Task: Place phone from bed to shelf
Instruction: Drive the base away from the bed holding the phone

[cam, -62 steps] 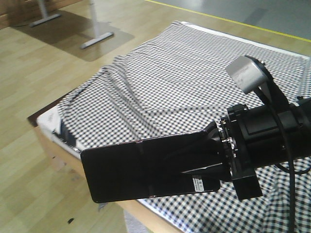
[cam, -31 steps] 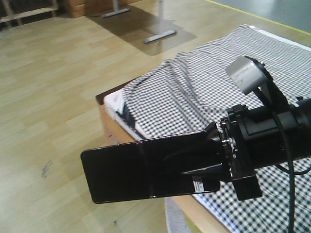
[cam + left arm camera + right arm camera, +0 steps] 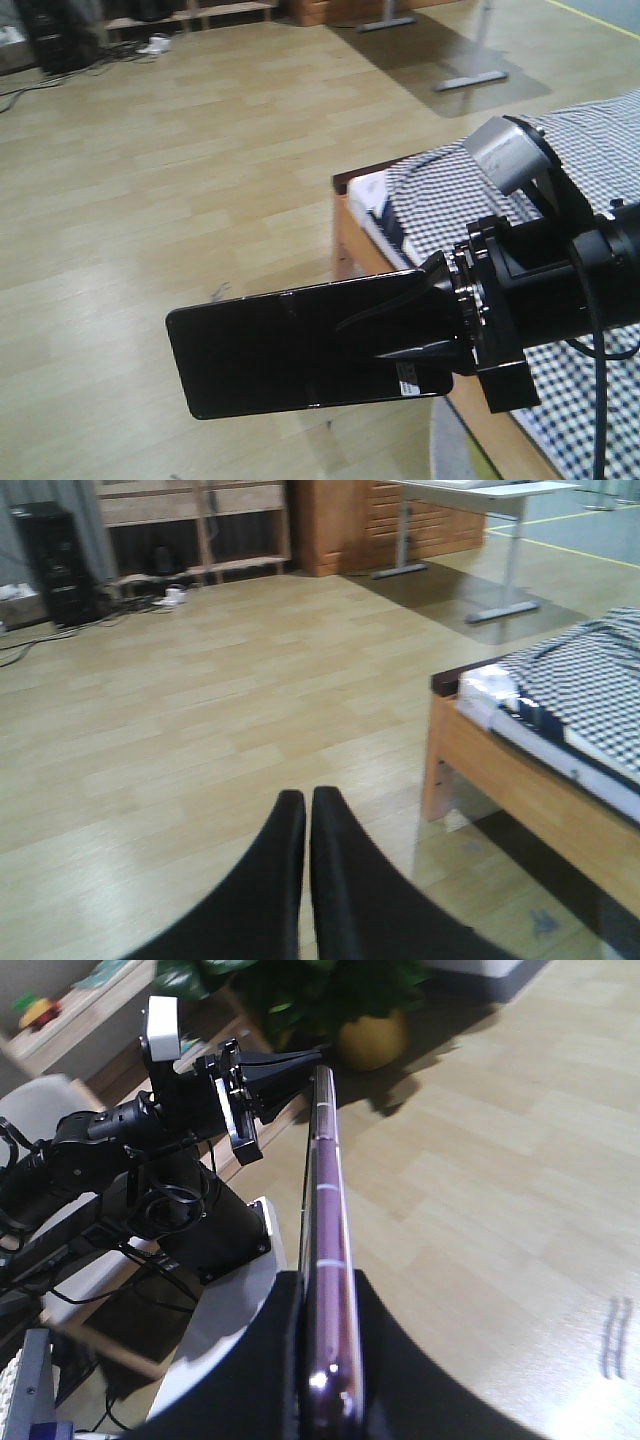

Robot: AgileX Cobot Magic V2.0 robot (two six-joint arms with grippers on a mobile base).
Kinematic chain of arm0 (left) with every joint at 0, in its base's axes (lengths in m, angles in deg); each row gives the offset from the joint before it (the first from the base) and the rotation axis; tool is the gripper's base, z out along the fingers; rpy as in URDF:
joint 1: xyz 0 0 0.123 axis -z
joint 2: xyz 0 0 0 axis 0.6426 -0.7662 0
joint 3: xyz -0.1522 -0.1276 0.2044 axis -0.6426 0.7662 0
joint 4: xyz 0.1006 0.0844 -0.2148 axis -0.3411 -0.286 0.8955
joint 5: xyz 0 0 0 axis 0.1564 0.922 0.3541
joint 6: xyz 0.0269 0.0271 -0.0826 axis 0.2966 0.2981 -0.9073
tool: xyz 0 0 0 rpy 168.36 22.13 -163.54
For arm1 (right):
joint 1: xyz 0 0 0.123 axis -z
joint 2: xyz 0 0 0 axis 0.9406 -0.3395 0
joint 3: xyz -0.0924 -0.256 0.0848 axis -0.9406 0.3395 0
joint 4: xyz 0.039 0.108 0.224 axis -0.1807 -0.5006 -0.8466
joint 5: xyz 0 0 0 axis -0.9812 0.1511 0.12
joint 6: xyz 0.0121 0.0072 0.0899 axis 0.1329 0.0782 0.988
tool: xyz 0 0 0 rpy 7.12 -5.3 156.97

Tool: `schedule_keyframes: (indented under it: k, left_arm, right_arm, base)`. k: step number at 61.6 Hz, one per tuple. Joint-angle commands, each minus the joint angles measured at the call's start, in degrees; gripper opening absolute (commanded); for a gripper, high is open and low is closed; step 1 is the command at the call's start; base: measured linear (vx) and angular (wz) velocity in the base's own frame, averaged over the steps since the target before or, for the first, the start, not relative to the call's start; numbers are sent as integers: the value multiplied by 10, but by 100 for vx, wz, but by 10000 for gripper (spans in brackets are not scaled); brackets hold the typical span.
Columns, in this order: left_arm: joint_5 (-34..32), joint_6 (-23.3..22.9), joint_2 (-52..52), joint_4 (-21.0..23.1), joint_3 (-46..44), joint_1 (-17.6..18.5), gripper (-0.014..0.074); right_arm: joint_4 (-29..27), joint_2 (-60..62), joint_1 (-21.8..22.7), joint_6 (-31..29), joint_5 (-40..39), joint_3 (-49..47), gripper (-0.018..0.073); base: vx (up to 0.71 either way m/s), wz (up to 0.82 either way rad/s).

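The phone [image 3: 300,345], a glossy black slab with a white sticker near the gripped end, hangs flat above the wooden floor, left of the bed. My right gripper [image 3: 440,335] is shut on its right end. In the right wrist view the phone [image 3: 325,1200] stands edge-on, pinkish rim up, clamped between the black fingers of the right gripper [image 3: 328,1305]. The bed [image 3: 590,140], in black-and-white check cloth, lies at the right edge. My left gripper [image 3: 307,805] is shut on nothing, over bare floor. Pale wooden shelving [image 3: 190,525] lines the far wall; I cannot tell whether it is the shelf.
The bed's wooden frame corner [image 3: 445,750] juts out at the right. A desk's metal legs [image 3: 505,605] stand behind it. A black computer tower [image 3: 55,565] and cables sit by the far wall. A potted plant [image 3: 370,1025] stands beyond my left arm [image 3: 190,1110].
The whole view has swung left: the bed has slid from the centre to the right edge and open floor fills the frame. The phone stays clamped in my right gripper as before.
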Motion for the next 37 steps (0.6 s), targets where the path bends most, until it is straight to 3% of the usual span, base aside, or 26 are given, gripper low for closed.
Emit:
schedule_keyframes:
  k: [1, 37]
  left_arm:
    - [-42, -2, 4, 4, 1, 2, 1]
    - [-42, -2, 4, 4, 1, 2, 1]
  right_arm:
    - [-53, 15, 0, -5, 44, -15, -1]
    - [-53, 15, 0, -5, 44, -15, -1]
  base:
    - [-15, 57]
    - [-12, 47]
